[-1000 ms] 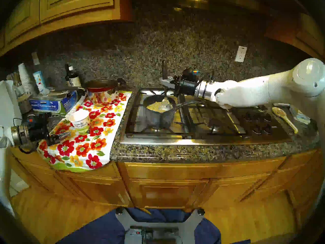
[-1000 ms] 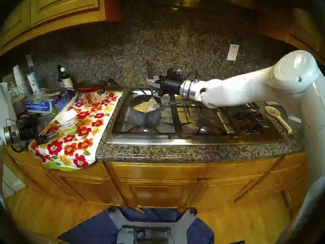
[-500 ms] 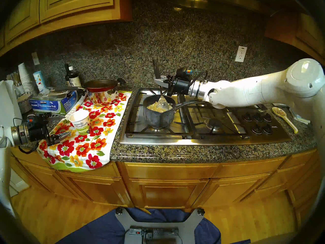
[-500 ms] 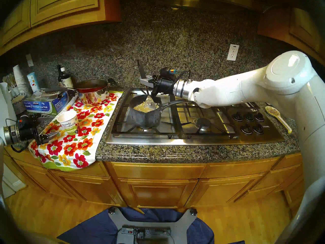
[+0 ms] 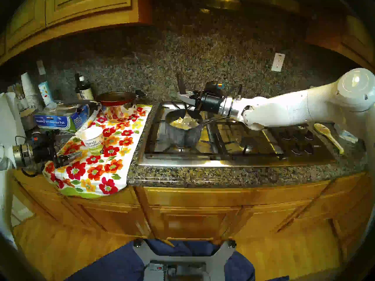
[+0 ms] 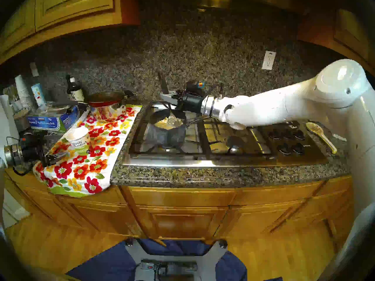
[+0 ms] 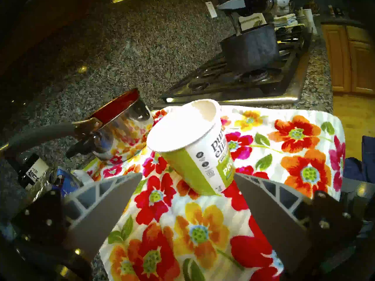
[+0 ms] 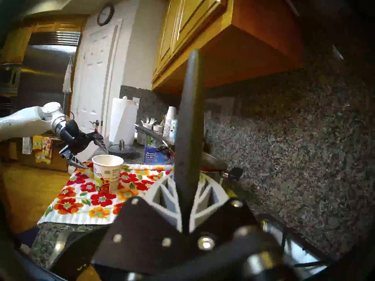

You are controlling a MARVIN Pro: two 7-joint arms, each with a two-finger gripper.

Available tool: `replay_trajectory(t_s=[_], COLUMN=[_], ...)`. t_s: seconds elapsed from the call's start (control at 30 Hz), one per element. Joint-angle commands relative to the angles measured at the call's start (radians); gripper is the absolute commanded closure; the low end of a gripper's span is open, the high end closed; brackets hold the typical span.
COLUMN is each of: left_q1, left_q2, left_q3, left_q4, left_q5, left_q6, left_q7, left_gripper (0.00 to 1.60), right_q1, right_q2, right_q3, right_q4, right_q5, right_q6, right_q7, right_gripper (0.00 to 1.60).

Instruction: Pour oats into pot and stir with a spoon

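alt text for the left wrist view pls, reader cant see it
The open left gripper hovers over a floral towel, fingers apart on either side of an upright, empty "purely elizabeth" oat cup without touching it. Behind, a dark grey saucepan sits on the gas stove; a red pan rests on a shiny steel pot.

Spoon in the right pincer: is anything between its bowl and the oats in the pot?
Nothing visible. The right pincer is shut on the spoon handle, and the bowl already dips inside the pot among the oats.
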Motion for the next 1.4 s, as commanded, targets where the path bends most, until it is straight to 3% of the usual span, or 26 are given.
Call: replay_trajectory(t_s=[0.0, 0.57, 1.37], left_q1=[-0.017, -0.017, -0.017], left_q2=[0.014, 0.014, 0.014], left_q3=[-0.022, -0.022, -0.022], left_q4=[-0.015, -0.015, -0.015], left_q5=[-0.014, -0.014, -0.014], left_q6=[0.002, 0.002, 0.002], left_q7=[0.0, 0.0, 0.0], left_gripper=[0.0, 0.0, 0.0], right_q1=[0.005, -0.098, -0.17], right_q2=[-0.018, -0.091, -0.148], right_q3=[0.024, 0.094, 0.102], right_q4=[0.066, 0.22, 0.421], right_q5=[0.023, 0.106, 0.138], right_q6=[0.049, 0.212, 0.336], right_q7=[0.015, 0.109, 0.174], right_gripper=[1.6, 1.6, 1.6])
